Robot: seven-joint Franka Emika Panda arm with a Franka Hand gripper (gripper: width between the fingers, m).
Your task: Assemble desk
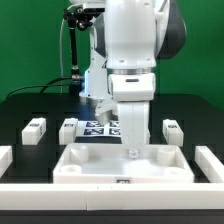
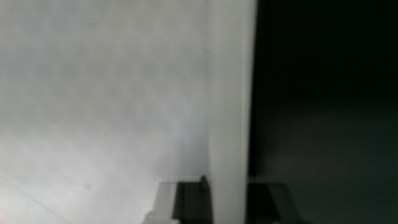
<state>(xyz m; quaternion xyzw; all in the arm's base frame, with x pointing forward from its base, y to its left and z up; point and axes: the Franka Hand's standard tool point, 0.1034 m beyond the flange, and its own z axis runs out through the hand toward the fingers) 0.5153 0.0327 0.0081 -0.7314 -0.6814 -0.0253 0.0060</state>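
Observation:
The white desk tabletop [image 1: 120, 168] lies flat near the front of the table, rimmed side up, with round sockets in its corners. My gripper [image 1: 131, 150] reaches straight down onto its far rim. In the wrist view the rim wall [image 2: 230, 100] runs between the two dark fingers [image 2: 187, 203], which press on it from both sides, so my gripper [image 2: 228, 205] is shut on the rim. The panel's white floor [image 2: 107, 100] fills one side and the dark table the other. Three short white legs lie behind: two at the exterior view's left [image 1: 35, 128] [image 1: 68, 128], one at the right [image 1: 172, 128].
The marker board [image 1: 99, 127] lies behind the tabletop, partly hidden by my arm. Low white border rails stand at the exterior view's left [image 1: 5, 158], right [image 1: 210, 165] and front [image 1: 100, 205]. The table is black.

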